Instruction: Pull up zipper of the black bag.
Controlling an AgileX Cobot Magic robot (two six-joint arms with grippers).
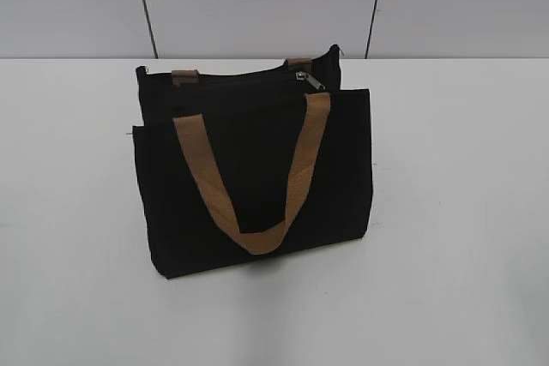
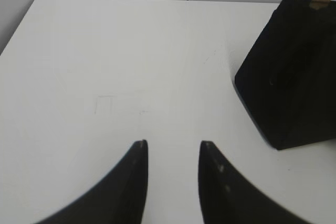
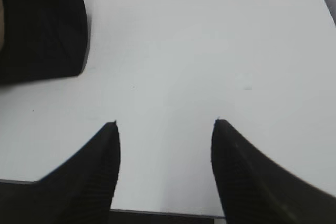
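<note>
On white table (image 1: 463, 212), black bag (image 1: 249, 177), grey-panelled wall (image 1: 257, 2) behind

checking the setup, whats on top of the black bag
Along the black bag's top edge: the silver zipper near the right end and two tan handle tabs. A tan handle drapes down the front. The inside is hidden.

Bright, even light washes out the white table (image 1: 463, 212); shadows are faint and all views slightly soft.
</note>
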